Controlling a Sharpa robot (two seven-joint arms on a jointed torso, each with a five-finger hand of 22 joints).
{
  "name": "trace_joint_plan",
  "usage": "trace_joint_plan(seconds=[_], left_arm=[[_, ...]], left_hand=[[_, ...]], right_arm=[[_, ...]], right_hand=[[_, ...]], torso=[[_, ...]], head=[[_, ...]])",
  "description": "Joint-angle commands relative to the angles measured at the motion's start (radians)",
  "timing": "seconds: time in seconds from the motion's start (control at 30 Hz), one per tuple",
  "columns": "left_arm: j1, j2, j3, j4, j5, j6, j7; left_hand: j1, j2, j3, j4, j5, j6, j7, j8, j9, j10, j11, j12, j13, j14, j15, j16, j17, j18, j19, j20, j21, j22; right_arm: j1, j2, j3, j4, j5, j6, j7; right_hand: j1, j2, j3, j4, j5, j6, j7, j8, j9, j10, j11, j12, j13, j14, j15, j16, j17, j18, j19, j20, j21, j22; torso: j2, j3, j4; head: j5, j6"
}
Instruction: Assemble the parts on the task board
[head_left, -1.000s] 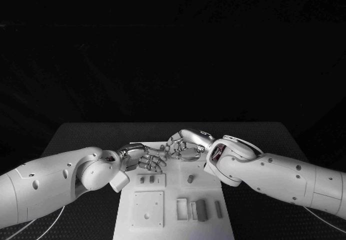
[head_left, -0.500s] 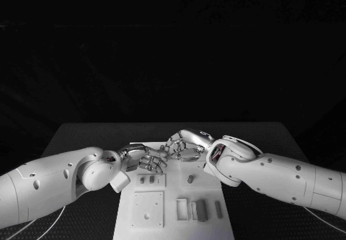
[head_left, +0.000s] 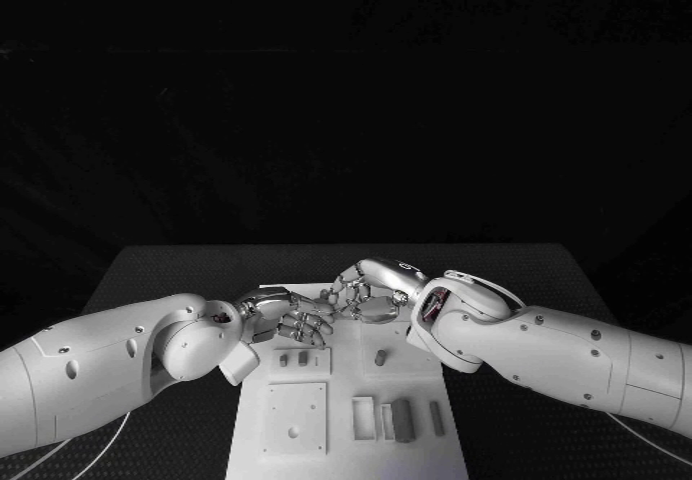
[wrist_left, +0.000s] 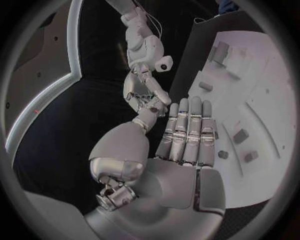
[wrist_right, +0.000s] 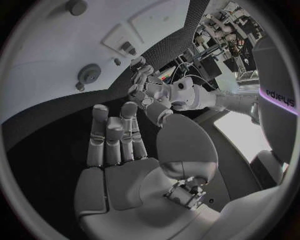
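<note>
Both hands over far end of task board, nothing held.

Near end of the task board (head_left: 346, 440), lying on the table (head_left: 159, 275): upright grey parts (head_left: 401, 420) in a row beside a flat square plate (head_left: 296, 418). Mid-board: small pegs (head_left: 381, 357). Far end: left hand (head_left: 293, 322) and right hand (head_left: 364, 291) close together, fingers partly curled, side by side, palms bare in the wrist views. Parts look small, rigid, light, probably slick; I'd pinch each across its long flat faces, near the top.
</note>
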Motion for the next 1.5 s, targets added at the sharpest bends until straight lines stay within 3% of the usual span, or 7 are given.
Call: trace_joint_plan(seconds=[0.03,0.3,0.37,0.5,0.63,1.1,1.5], left_arm=[[0.001,0.001,0.000,0.001,-0.006,0.016,0.014],[0.001,0.001,0.000,0.003,-0.006,0.023,0.011],[0.001,0.000,0.000,0.004,-0.006,0.020,0.008],[0.001,-0.001,0.000,0.003,-0.006,0.015,0.004],[0.001,-0.002,0.000,0.003,-0.006,0.016,0.001],[0.001,-0.002,0.000,0.004,-0.007,0.025,-0.006],[0.001,-0.001,0.000,0.005,-0.024,0.012,0.001]], left_hand=[[0.001,0.002,0.007,0.000,-0.004,0.007,0.000,0.003,0.001,0.007,0.000,0.004,0.001,0.006,0.001,-0.005,0.001,0.006,0.001,-0.003,0.005,0.002],[-0.005,0.003,0.007,0.004,-0.004,0.007,0.000,0.003,0.001,0.007,0.000,0.003,0.001,0.006,0.002,-0.007,0.003,0.005,0.001,-0.002,0.004,0.002],[-0.012,-0.005,0.002,0.003,-0.004,0.006,0.001,0.002,0.000,0.006,0.001,0.002,0.001,0.006,0.002,-0.008,0.004,0.004,0.000,-0.002,0.004,0.003],[-0.040,-0.043,-0.026,0.001,-0.004,0.002,0.006,0.000,-0.001,0.004,0.002,-0.001,0.001,0.006,0.002,-0.009,0.008,0.004,0.000,-0.003,0.004,0.004],[-0.051,-0.058,-0.040,0.002,-0.004,0.000,0.008,-0.001,-0.002,0.003,0.003,-0.002,0.002,0.007,0.000,-0.010,0.011,0.006,0.002,-0.005,0.005,0.005],[-0.031,-0.034,-0.029,-0.002,-0.004,0.001,0.009,-0.001,-0.002,0.004,0.004,-0.003,0.003,0.009,-0.001,-0.014,0.017,0.008,0.002,-0.006,0.004,0.005],[0.055,-0.021,0.055,-0.001,-0.004,0.018,0.004,0.009,0.000,0.024,0.000,0.003,0.010,0.018,-0.004,-0.018,0.030,0.005,0.009,-0.007,0.006,0.010]], right_arm=[[0.000,0.001,0.000,0.002,0.001,0.021,0.012],[0.000,0.001,0.000,0.000,0.001,0.024,0.011],[0.000,0.001,0.000,0.000,0.001,0.024,0.011],[0.000,0.000,0.000,0.001,0.001,0.025,0.012],[0.000,0.000,0.000,0.001,0.001,0.025,0.012],[0.000,-0.001,0.000,0.001,0.002,0.024,0.014],[0.000,-0.001,0.000,0.004,0.004,0.029,0.016]], right_hand=[[0.002,0.011,0.006,0.000,0.003,0.031,0.024,0.003,0.001,0.001,-0.004,0.003,-0.001,-0.003,-0.007,0.005,0.001,0.014,0.001,-0.004,0.005,0.017],[0.002,0.011,0.007,0.000,0.003,0.031,0.024,0.003,0.002,0.001,-0.004,0.003,-0.001,-0.003,-0.007,0.005,0.001,0.014,0.000,-0.004,0.005,0.017],[0.003,0.011,0.007,0.000,0.003,0.031,0.024,0.003,0.002,0.001,-0.004,0.003,-0.001,-0.003,-0.007,0.005,0.001,0.014,0.000,-0.004,0.005,0.017],[0.003,0.011,0.007,-0.001,0.003,0.031,0.024,0.003,0.002,0.001,-0.004,0.003,-0.001,-0.003,-0.007,0.005,0.001,0.014,0.000,-0.004,0.005,0.017],[0.003,0.012,0.007,-0.001,0.003,0.030,0.024,0.003,0.003,0.001,-0.004,0.003,-0.001,-0.003,-0.007,0.005,0.001,0.014,0.000,-0.004,0.005,0.017],[0.003,0.012,0.007,-0.001,0.003,0.030,0.024,0.003,0.004,0.002,-0.004,0.002,-0.001,-0.003,-0.007,0.005,0.001,0.014,0.000,-0.004,0.005,0.017],[0.002,0.012,0.007,-0.001,0.003,0.030,0.024,0.003,0.004,0.002,-0.004,0.002,-0.002,-0.004,-0.007,0.005,0.001,0.014,-0.001,-0.004,0.005,0.017]], torso=[[0.000,-0.0004,-0.0003],[0.000,-0.0005,0.0001],[0.000,-0.0005,0.0000],[0.000,-0.0003,0.0000],[0.000,-0.0002,0.0002],[0.000,-0.0001,0.0000],[0.000,-0.0005,0.0002]], head=[[-0.001,0.001],[-0.002,-0.002],[-0.002,-0.002],[-0.001,-0.001],[-0.001,-0.001],[-0.001,-0.002],[0.000,-0.002]])
